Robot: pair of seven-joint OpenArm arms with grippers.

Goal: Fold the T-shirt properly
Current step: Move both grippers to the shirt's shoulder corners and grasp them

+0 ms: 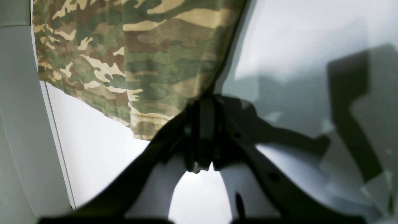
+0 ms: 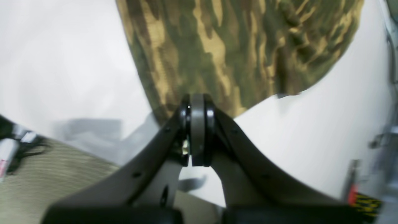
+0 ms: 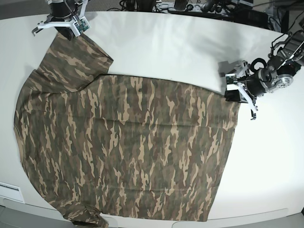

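Both grippers pinch the camouflage-print cloth T-shirt (image 3: 123, 147), spread flat

Right gripper (image 3: 65, 29) clamps the sleeve; left gripper (image 3: 236, 92) clamps the hem corner, the shirt's length running between them.

T-shirt (image 3: 123, 147): camouflage print in olive, brown and tan. I see it spread flat and unfolded across the white table, one short sleeve reaching toward the far left corner, hem at right.

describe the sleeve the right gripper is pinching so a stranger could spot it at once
On the white table lies a spread camouflage T-shirt. In the base view its far-left sleeve juts toward the table's back edge, with the right gripper shut on its tip; the other sleeve lies at the near edge, untouched.
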